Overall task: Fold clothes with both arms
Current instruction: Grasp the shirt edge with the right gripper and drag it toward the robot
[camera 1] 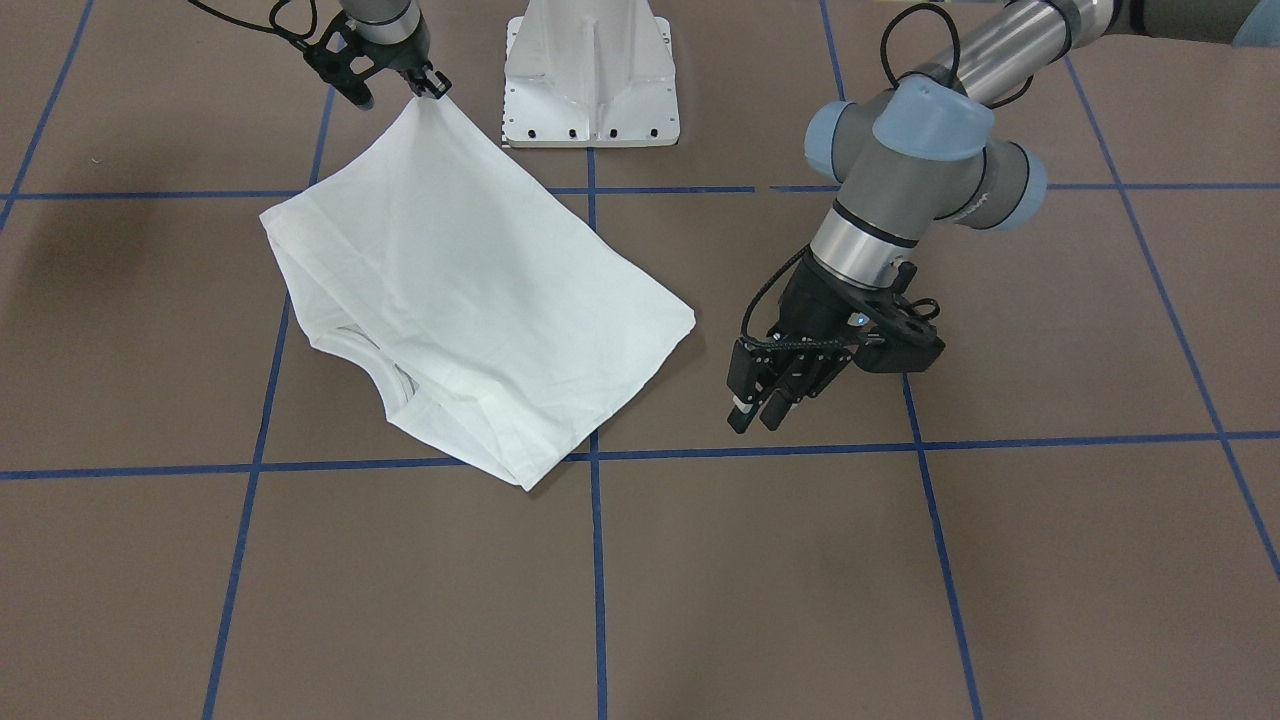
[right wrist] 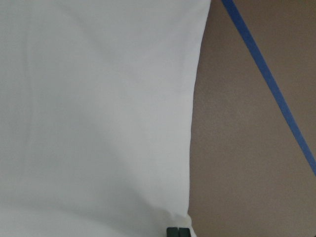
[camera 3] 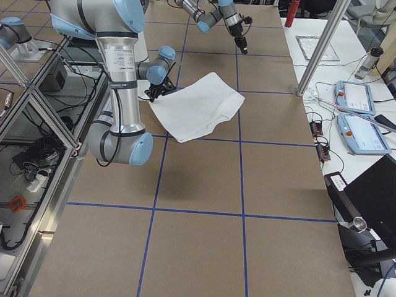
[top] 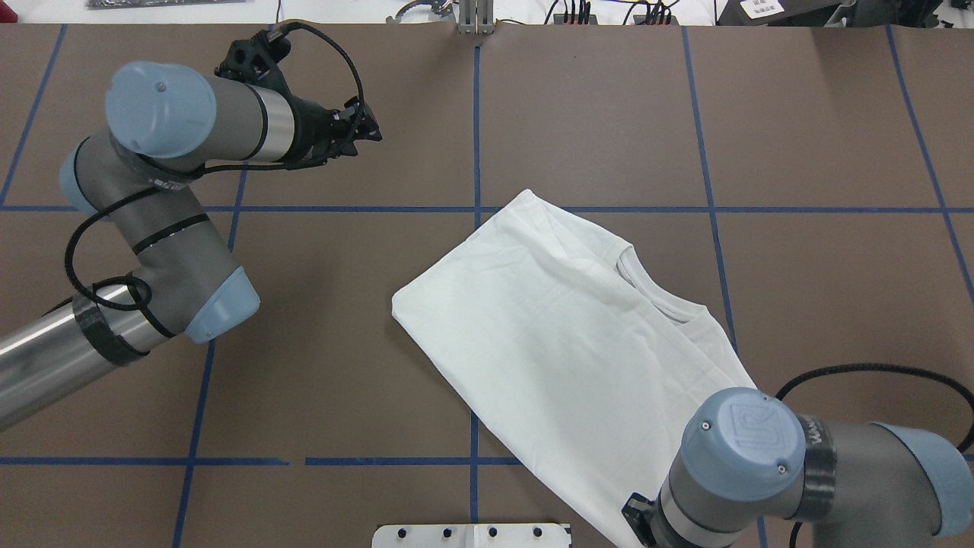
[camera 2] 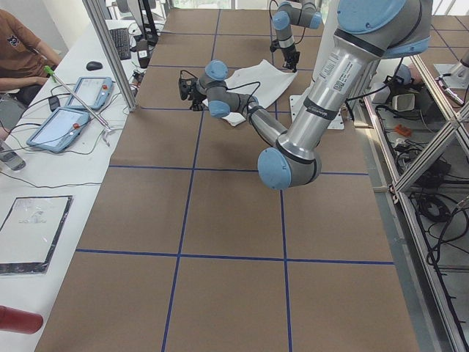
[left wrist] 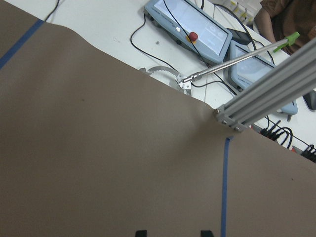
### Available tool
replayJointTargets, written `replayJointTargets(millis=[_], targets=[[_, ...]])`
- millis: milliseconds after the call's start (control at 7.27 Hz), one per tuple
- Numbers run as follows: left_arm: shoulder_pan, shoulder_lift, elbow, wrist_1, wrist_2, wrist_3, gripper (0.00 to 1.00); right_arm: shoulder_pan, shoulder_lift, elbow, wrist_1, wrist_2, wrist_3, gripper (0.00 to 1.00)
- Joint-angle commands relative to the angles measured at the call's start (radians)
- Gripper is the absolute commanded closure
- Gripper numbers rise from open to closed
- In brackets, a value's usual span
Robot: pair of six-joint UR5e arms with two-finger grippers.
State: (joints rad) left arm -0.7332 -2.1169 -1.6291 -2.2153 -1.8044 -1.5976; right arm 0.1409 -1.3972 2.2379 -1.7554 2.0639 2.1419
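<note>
The white T-shirt (camera 1: 470, 290) lies folded into a rough rectangle on the brown table, plain side up, with the ribbed neck (top: 647, 289) showing; no black text shows. My right gripper (camera 1: 432, 88) is shut on the shirt's corner nearest the robot's base and holds it slightly raised. The right wrist view shows its closed fingertips (right wrist: 177, 231) on the cloth edge (right wrist: 98, 113). In the overhead view this gripper's fingers are out of sight beyond the bottom edge. My left gripper (camera 1: 752, 410) is open and empty, above bare table, clear of the shirt's far side (top: 369, 133). Its tips stand apart in the left wrist view (left wrist: 173, 233).
The white pedestal base (camera 1: 590, 75) stands right beside the held corner. Blue tape lines (camera 1: 597, 560) grid the brown table. Beyond the table's far edge are an aluminium frame post (left wrist: 266, 94) and control tablets (left wrist: 192, 29) on a white bench.
</note>
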Motion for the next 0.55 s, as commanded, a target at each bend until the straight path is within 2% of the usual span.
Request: replayJointTargets(millis=[0,275,412], targets=[[0.116,0.029,-0.127,0.171,-0.019,-0.114,0.45,0.019,0.003,0.008,0.001,-0.045,0.007,0.00],[0.196,0.029,-0.164,0.309,-0.015,-0.192,0.31,0.269,0.048,0.009,0.002,-0.048,-0.008,0.00],[0.239,0.034,-0.161,0.318,-0.009,-0.232,0.30,0.372,0.090,-0.007,0.002,-0.050,-0.014,0.00]])
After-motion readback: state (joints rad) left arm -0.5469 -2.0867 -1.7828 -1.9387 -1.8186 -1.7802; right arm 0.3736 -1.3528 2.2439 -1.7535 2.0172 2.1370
